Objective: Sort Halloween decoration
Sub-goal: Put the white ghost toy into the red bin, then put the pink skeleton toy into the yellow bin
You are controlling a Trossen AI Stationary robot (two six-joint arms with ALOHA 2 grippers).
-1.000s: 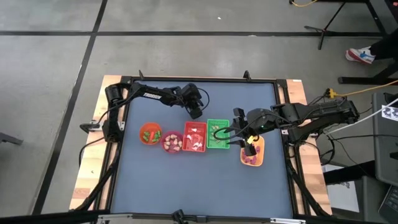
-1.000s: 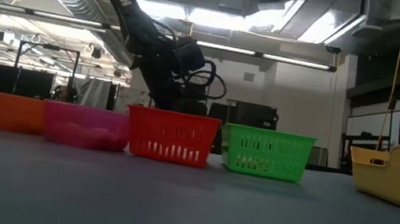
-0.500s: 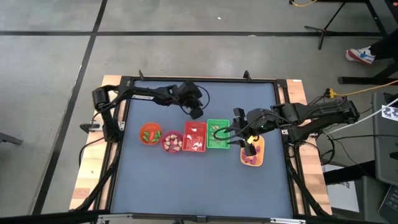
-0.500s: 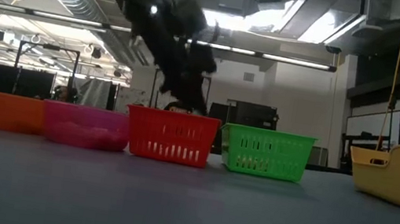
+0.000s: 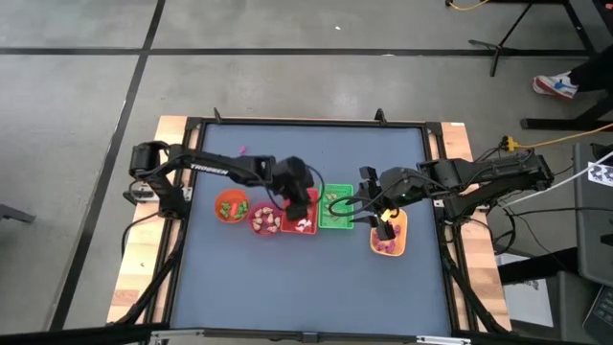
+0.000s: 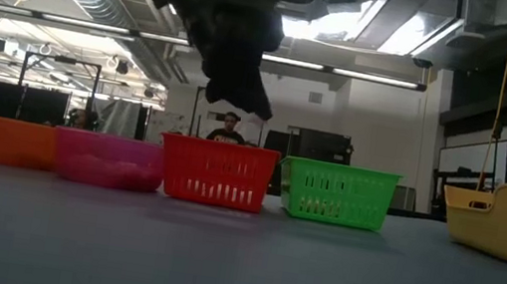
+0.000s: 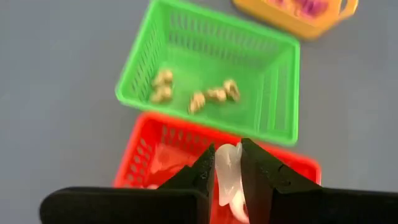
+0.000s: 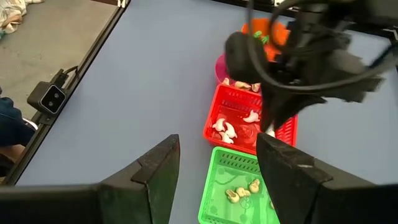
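Left gripper (image 7: 228, 163), jaws narrowed on a white trinket (image 7: 227, 177), hangs above the red basket (image 7: 155, 163), where other white pieces lie. Right gripper (image 8: 217, 158), jaws wide and holding nothing, hovers over the green basket (image 8: 219, 200) containing cream-yellow pieces (image 8: 242, 190).

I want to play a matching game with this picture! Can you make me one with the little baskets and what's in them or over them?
Things:
1. green plastic basket
2. red plastic basket
3. yellow plastic tray
4. left tool

States:
A. holds white trinkets
B. pinches a white trinket
C. holds cream-yellow trinkets
D. holds pink trinkets

Pairs: 1-C, 2-A, 3-D, 4-B
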